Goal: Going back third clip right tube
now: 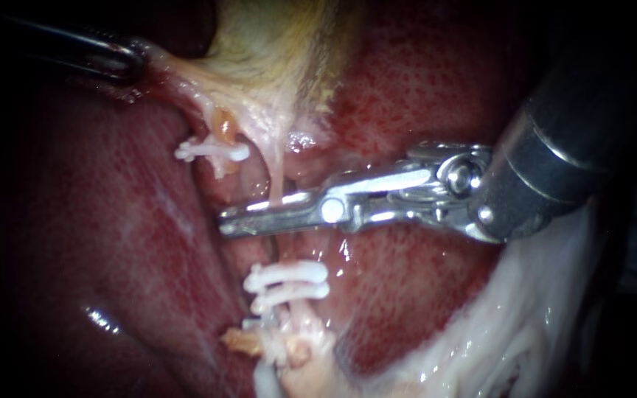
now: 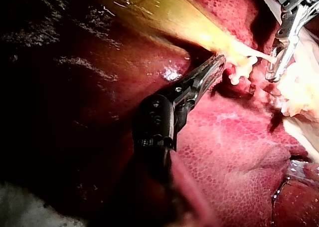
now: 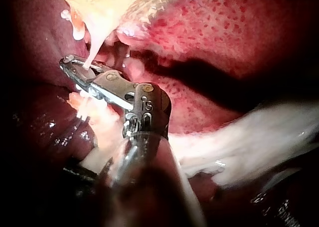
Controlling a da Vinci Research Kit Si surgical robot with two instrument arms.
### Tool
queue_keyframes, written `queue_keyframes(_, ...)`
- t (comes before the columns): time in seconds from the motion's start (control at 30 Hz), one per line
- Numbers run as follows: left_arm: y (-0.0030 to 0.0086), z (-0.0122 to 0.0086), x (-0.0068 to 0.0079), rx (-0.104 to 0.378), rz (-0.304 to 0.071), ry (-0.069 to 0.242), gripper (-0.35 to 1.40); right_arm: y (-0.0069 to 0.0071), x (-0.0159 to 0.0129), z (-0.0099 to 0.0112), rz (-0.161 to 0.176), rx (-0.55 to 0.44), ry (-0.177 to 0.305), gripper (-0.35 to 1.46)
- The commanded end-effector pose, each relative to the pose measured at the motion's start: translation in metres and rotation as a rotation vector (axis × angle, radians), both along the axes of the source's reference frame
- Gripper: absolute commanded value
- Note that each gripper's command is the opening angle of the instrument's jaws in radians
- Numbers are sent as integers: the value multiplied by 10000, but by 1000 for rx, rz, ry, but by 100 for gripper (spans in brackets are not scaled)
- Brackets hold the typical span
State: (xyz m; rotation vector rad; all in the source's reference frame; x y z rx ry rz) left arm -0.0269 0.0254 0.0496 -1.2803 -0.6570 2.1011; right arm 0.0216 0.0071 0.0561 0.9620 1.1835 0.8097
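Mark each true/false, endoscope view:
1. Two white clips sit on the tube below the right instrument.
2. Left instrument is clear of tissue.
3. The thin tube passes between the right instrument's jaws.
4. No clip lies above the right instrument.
1. True. The two white clips lie side by side on the tube, just below the right instrument.
2. False. The left instrument has its jaws shut on pale tissue at the edge of the gallbladder.
3. True. The jaws are open with the tube in the gap.
4. False. A single white clip sits above it, left of the tube.
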Motion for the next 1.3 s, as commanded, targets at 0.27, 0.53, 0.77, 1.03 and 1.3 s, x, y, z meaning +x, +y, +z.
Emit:
queue_keyframes(0.27, 0, 0, 2, 0, 1, 0, -35, -2, 3, 35, -1, -37, -2, 46)
queue_keyframes(0.53, 0, 0, 2, 0, 1, 0, -35, -5, -10, 66, -16, -82, -35, 49)
queue_keyframes(0.77, -1, -1, 3, 0, 2, -1, -35, -21, -49, 46, -81, -351, -58, 50)
queue_keyframes(1.03, -1, -1, 3, 0, 2, -1, -35, -33, -104, 17, -117, -596, -39, 50)
queue_keyframes(1.3, -3, 5, 0, -3, 0, 1, -35, -37, -130, 11, -138, -694, -22, 50)
